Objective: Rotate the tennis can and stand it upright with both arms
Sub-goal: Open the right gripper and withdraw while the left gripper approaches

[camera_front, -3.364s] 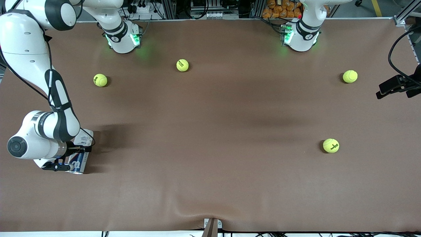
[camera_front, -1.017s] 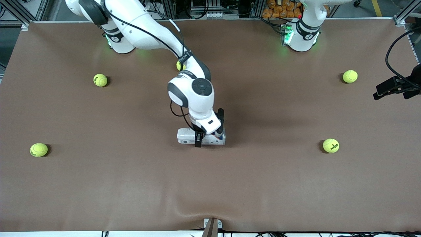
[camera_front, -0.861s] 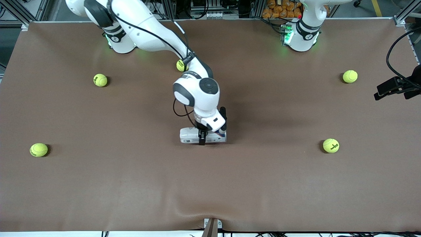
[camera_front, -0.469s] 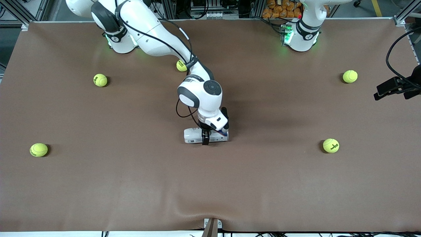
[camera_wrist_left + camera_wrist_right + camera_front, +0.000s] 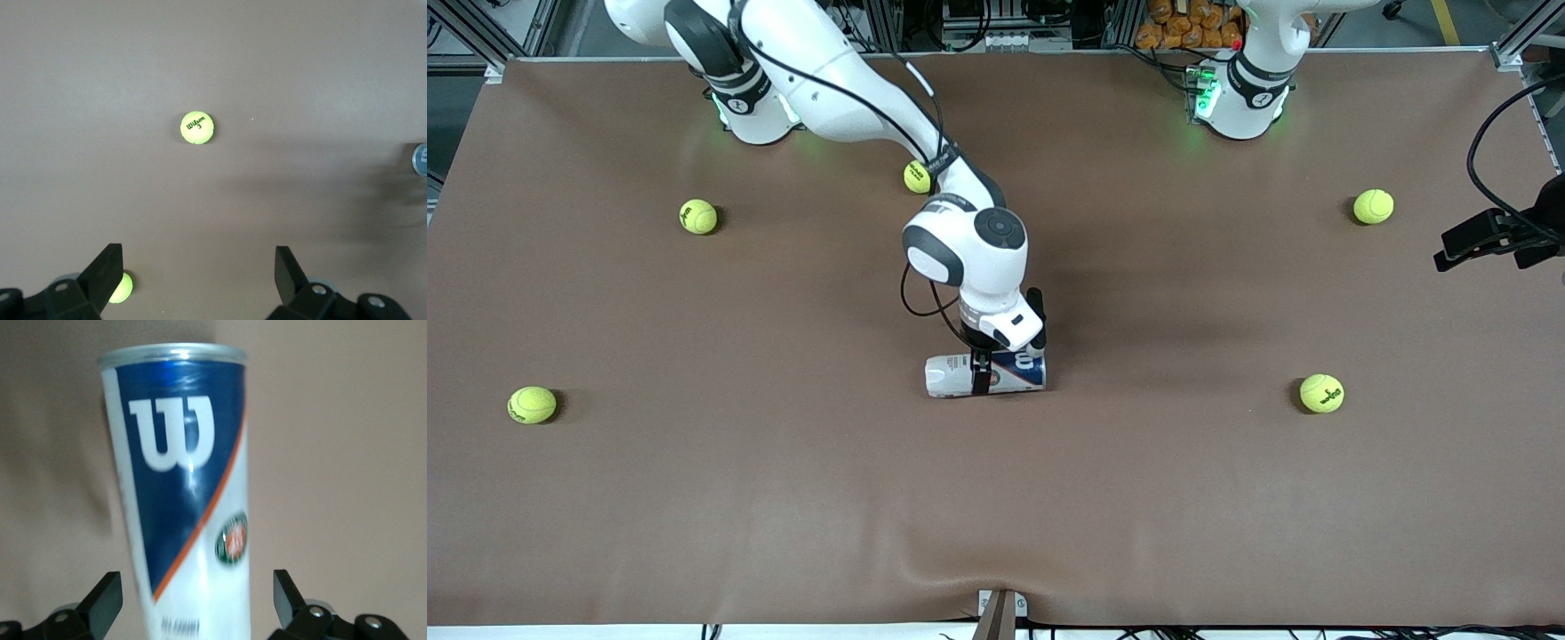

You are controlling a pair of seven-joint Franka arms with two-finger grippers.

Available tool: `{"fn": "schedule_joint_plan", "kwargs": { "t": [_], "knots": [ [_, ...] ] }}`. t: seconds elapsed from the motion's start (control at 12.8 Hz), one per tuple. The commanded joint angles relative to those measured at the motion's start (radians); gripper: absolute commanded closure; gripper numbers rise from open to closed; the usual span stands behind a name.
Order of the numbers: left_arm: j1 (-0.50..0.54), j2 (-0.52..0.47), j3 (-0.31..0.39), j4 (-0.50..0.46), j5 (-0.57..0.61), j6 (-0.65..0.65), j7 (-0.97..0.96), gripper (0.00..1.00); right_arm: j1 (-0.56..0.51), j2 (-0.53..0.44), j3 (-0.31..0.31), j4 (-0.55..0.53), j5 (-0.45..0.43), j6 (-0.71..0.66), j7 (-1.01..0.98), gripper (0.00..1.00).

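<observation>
**Q:** So where's the tennis can [image 5: 985, 374] sitting relative to the right gripper [image 5: 980, 378]?

**A:** The can lies on its side about mid-table, long axis running between the two arms' ends, and the right gripper comes down at a slight tilt over its middle. One black finger [image 5: 979, 380] crosses the side of the can facing the front camera. In the right wrist view the can [image 5: 190, 507] fills the gap between the fingertips [image 5: 103, 597], which sit wide apart with space on both sides of the label, so it's spread, not pinching.

**Q:** And around the can?

**A:** Just tennis balls, all well apart from it. One ball [image 5: 1321, 393] lies toward the left arm's end, another [image 5: 532, 404] toward the right arm's end, and a third [image 5: 917, 177] is farther from the front camera, partly covered by the right arm. The left gripper [image 5: 198, 273] waits up high, fingers spread, with a ball [image 5: 197, 127] on the brown mat [image 5: 783, 498] under it.
</observation>
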Motion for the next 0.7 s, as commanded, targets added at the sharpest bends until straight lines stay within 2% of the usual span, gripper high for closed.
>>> {"fn": "schedule_joint_plan", "kwargs": {
  "t": [0.0,0.16,0.39,0.63],
  "knots": [
    [-0.005,0.016,-0.002,0.011,-0.049,-0.007,0.008,0.00,0.023,-0.102,0.020,-0.025,-0.014,-0.108,0.120,0.00],
    [-0.005,0.056,0.000,0.016,-0.149,-0.001,0.004,0.00,0.006,-0.162,0.020,-0.025,-0.010,-0.142,0.146,0.00],
    [-0.003,0.125,0.000,0.018,-0.336,0.016,-0.001,0.00,-0.084,-0.284,0.017,-0.027,0.011,-0.267,0.146,0.00],
    [0.014,0.212,0.004,0.018,-0.556,0.024,-0.001,0.00,-0.225,-0.374,0.016,-0.027,0.124,-0.387,0.146,0.00]
  ]
}}
